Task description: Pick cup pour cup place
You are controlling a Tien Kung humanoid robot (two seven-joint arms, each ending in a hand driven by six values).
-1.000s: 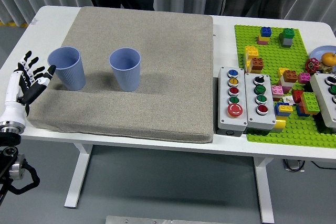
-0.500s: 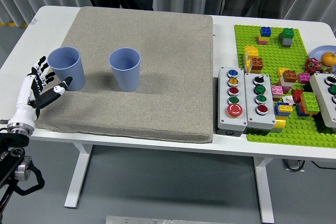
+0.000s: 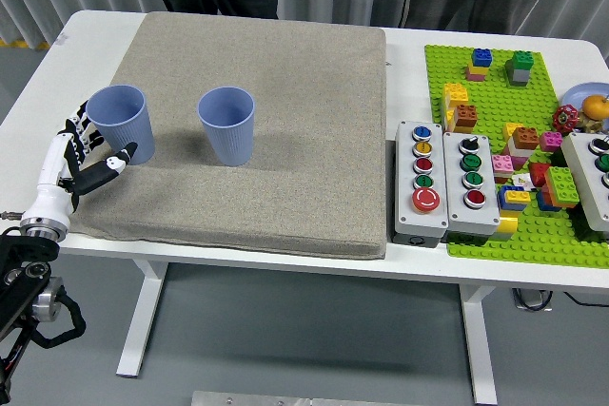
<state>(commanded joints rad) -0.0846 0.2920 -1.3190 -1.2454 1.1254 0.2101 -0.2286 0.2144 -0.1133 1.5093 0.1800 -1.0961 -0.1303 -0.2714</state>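
My left hand sits open beside the left blue cup, fingers spread to wrap it; no grip yet. Second blue cup stands upright nearby on the grey mat, ready as pour target.

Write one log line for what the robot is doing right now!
left hand: open, beside left cup, no grasp | right cup: upright on mat | right hand: unseen
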